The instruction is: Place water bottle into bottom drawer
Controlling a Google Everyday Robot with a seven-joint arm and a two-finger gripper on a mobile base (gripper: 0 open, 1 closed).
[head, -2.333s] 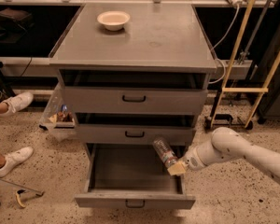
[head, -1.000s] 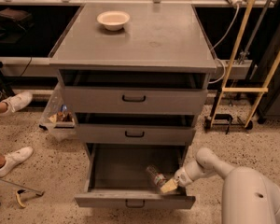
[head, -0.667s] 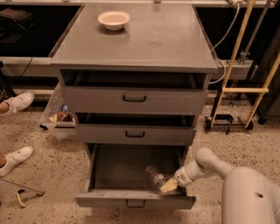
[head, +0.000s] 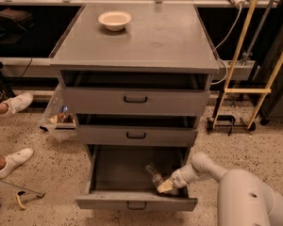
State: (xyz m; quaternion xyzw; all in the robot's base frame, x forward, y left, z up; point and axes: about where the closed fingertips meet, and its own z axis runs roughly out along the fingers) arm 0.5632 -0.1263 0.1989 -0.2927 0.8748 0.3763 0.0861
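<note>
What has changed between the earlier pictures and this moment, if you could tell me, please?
The gripper has come down from above the right side of the open bottom drawer into it, bringing the water bottle down with it. The bottle now sits low inside, near the right wall. Whether it has been let go cannot be told. Over the last second nothing visibly moved. The bowl and the two upper drawers stayed as they were.

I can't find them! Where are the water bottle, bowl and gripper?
water bottle (head: 154,174): camera view, its clear body.
bowl (head: 114,20): camera view, its inside.
gripper (head: 166,186): camera view, its tip, inside the bottom drawer (head: 108,202).
</note>
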